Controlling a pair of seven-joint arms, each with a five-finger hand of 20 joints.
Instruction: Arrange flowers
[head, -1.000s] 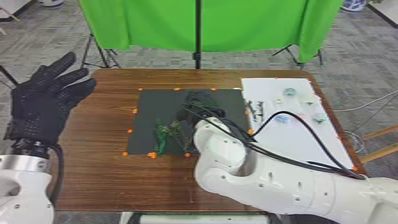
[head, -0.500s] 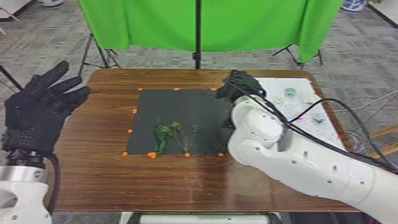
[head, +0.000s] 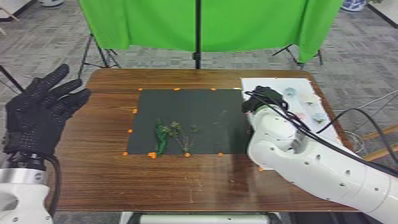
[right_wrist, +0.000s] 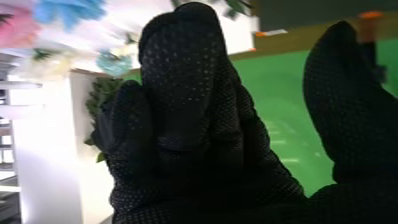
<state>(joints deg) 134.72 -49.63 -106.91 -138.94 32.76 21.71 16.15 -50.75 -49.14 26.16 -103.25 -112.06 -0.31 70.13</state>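
My right hand (head: 265, 99) is over the left part of the white sheet (head: 266, 85) in the head view, above flowers it partly hides. In the right wrist view the right hand (right_wrist: 191, 115) is partly open, fingers bent and thumb apart, holding nothing. Around it there are a blue flower (right_wrist: 71, 11), a pink flower (right_wrist: 12, 31), a cream flower (right_wrist: 49, 65) and a pale teal flower (right_wrist: 114, 63). Green stems (head: 162, 137) and thin sprigs (head: 183, 139) lie side by side on the dark mat (head: 200, 107). My left hand (head: 40, 112) is raised open at the table's left edge, empty.
The brown table (head: 107, 180) carries orange markers around the dark mat. Black cables run along my right arm, across the sheet's right side. A green cloth (head: 249, 25) hangs behind the table, with stands at its sides.
My right hand has moved right, from over the dark mat to the white sheet, uncovering the right part of the sprigs. The left hand has lowered slightly.
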